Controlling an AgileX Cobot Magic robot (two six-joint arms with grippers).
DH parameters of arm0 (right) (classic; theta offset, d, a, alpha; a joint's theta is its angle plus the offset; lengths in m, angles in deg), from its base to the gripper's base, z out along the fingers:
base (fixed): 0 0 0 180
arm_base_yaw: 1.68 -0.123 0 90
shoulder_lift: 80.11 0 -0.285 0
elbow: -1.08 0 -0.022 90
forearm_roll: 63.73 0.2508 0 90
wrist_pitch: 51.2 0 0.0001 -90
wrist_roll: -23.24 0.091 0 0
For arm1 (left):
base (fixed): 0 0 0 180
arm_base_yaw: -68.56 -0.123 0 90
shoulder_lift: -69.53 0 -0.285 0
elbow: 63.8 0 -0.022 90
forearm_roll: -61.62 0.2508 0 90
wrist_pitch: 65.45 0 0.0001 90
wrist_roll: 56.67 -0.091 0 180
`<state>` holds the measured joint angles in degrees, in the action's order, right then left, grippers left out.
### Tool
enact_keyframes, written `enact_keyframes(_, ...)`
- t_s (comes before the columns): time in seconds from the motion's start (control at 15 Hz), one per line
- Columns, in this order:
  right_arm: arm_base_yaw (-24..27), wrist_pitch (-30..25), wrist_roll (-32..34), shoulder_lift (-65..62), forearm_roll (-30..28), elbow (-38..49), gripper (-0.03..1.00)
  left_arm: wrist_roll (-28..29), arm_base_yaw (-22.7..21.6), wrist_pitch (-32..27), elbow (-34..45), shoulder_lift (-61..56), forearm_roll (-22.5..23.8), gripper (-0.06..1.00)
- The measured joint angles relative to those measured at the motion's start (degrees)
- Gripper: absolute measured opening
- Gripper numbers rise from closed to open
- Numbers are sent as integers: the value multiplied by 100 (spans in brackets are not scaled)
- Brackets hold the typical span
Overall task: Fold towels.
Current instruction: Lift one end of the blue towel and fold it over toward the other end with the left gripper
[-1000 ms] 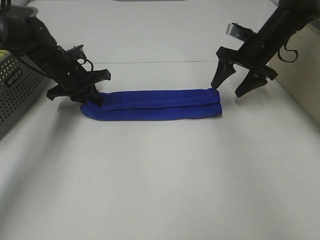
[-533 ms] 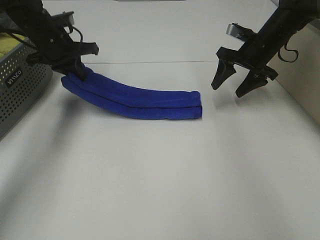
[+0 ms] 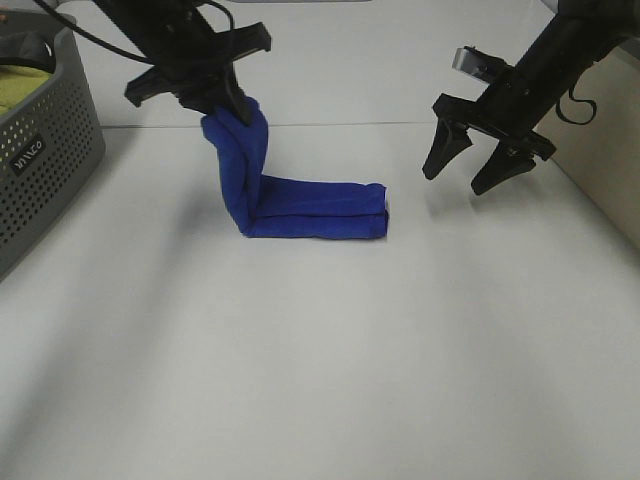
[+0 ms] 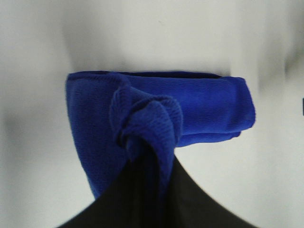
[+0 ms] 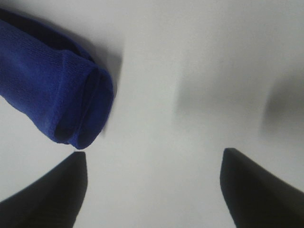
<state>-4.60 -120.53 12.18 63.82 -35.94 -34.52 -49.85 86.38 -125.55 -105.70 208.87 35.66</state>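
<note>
The royal-blue towel (image 3: 300,205) is a long folded strip on the white table. My left gripper (image 3: 230,108) is shut on its left end and holds that end up, so the strip bends upward at its left. The left wrist view shows the pinched end bunched above the flat part (image 4: 199,107). My right gripper (image 3: 474,172) is open and empty, hovering to the right of the towel's right end. That end shows in the right wrist view (image 5: 71,107), off to one side of my open fingertips (image 5: 52,190).
A grey perforated basket (image 3: 45,150) with yellow-green fabric (image 3: 20,85) stands at the left edge. A beige surface (image 3: 610,150) borders the table on the right.
My left gripper has lifted the towel's left end and carried it up and to the right. The towel's right end has slid left. The right gripper has stayed put.
</note>
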Motion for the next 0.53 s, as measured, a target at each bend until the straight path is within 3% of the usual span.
enact_keyframes(0.13,0,0,0,0,0,0,75,74,321,384,0,218,-292,8)
enact_keyframes(0.4,0,0,126,0,0,0,75,579,670,848,0,705,-361,8)
enact_keyframes(0.53,0,0,149,0,0,0,75,825,739,1163,0,796,-384,17)
